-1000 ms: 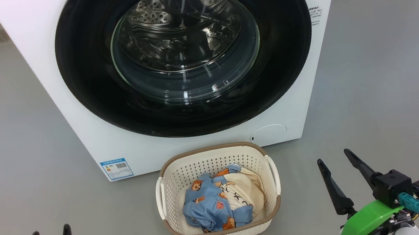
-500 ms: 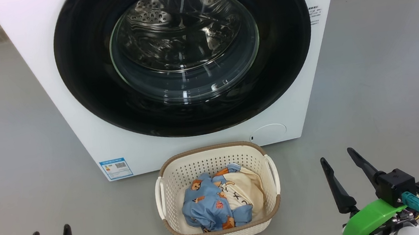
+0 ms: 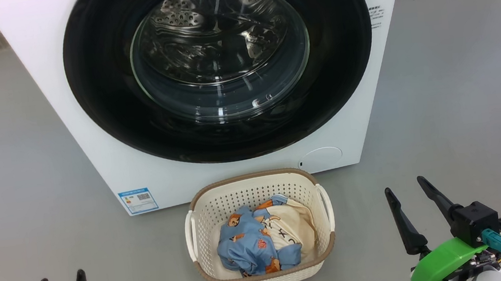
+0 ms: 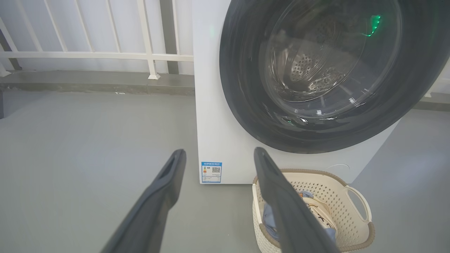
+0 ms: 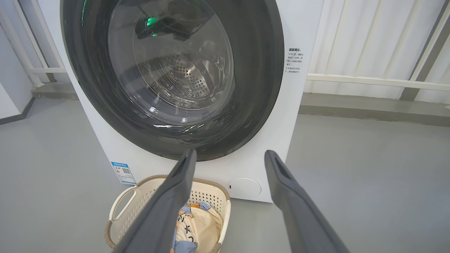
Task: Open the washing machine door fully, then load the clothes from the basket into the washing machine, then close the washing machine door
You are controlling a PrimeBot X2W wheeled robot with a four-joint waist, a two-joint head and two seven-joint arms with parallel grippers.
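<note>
On the floor [image 3: 461,88] just before the washing machine [image 3: 89,130], you see the basket [image 3: 255,177] holding the clothes [image 3: 253,248]. The washing machine door [image 3: 226,136] sits shut. Your left tool [image 3: 60,277] and right tool [image 3: 403,185] flank the basket, fingers apart, holding nothing.

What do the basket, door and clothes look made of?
Basket: likely moulded plastic, matte cream, perforated walls, brown woven-look rim. Door: glossy black rim, probably plastic, around clear glass with reflections. Clothes: soft printed fabric, crumpled in folds.
</note>
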